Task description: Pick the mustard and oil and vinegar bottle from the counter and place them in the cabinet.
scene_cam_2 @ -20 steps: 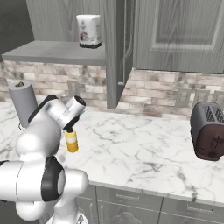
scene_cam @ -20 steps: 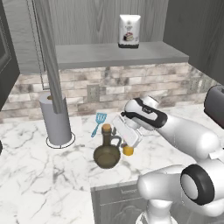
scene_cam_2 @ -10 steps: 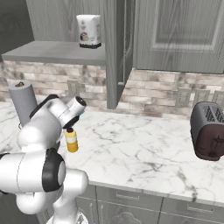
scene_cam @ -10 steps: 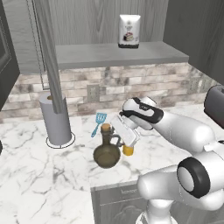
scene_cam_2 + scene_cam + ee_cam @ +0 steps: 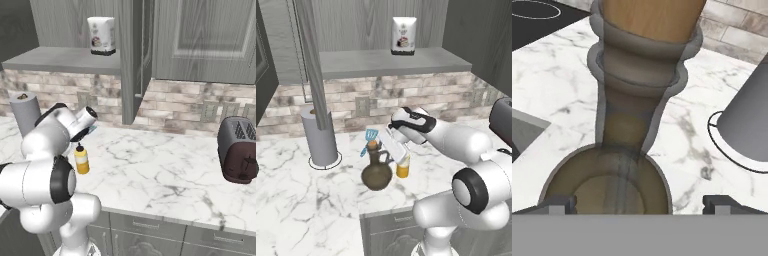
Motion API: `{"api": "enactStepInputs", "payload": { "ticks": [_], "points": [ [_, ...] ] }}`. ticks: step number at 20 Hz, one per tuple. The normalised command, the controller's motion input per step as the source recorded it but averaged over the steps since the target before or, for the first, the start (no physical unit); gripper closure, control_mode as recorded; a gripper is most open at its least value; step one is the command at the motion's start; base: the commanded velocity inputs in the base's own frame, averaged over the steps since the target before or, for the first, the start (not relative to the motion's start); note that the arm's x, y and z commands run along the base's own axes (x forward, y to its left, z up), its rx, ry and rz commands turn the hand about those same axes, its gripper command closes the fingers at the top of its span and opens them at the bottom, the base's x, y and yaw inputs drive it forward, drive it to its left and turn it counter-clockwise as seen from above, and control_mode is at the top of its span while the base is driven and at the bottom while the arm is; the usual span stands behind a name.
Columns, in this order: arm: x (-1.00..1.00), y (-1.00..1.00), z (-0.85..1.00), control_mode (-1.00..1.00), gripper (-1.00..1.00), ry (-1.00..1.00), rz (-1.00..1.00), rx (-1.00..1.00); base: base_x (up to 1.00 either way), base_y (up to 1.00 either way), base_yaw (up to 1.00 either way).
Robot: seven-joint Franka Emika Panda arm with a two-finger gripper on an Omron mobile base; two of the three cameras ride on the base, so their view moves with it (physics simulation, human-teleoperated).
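Note:
The oil and vinegar bottle (image 5: pixel 376 171), a dark olive-brown jug with a tan cork, stands on the white marble counter (image 5: pixel 301 200). My gripper (image 5: pixel 392 150) hangs just right of its neck and handle. In the hand view the jug (image 5: pixel 619 150) rises close between my open fingertips (image 5: pixel 559 203), tipped by the gripper's push; the gripper (image 5: pixel 639 202) is open. The yellow mustard (image 5: pixel 81 160) stands right beside the jug, its bottle (image 5: pixel 402 169) partly behind my hand. Above, the cabinet (image 5: pixel 381 62) shows its flat grey shelf, with the tall door (image 5: pixel 312 75) swung out.
A white printed bag (image 5: pixel 404 35) stands on the cabinet shelf. A grey paper towel roll (image 5: pixel 319 135) sits left of the jug, a blue spatula (image 5: pixel 370 136) behind it. A dark toaster (image 5: pixel 239 150) stands far right. A black stovetop (image 5: pixel 542 20) lies beyond the jug.
The hand has edged slightly closer to the jug's neck; the jug has tipped to the left, and the mustard has not moved.

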Motion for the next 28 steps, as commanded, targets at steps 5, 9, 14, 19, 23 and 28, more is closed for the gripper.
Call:
{"api": "enactStepInputs", "payload": {
  "ticks": [5, 9, 14, 19, 23, 28],
  "points": [
    [0.00, 0.34, -0.44, -1.00, -1.00, 0.00, 0.00, 0.00, 0.00, 0.00, 0.00],
    [-0.09, 0.35, -0.60, -1.00, -1.00, 0.00, 0.00, -0.06, 0.00, 0.00, 0.00],
    [-0.20, 0.38, -0.82, -1.00, 1.00, 0.01, 0.00, -0.19, 0.00, 0.00, 0.00],
    [-0.38, 0.25, -0.90, -1.00, 1.00, 0.01, 0.00, -0.21, 0.00, 0.00, 0.00],
    [-0.68, 0.03, -0.49, -1.00, 1.00, -0.02, 0.00, -0.10, 0.00, 0.00, 0.00],
    [-0.94, 0.00, -0.01, -1.00, 1.00, -0.13, 0.00, 0.00, 0.00, 0.00, 0.00]
  ]
}}
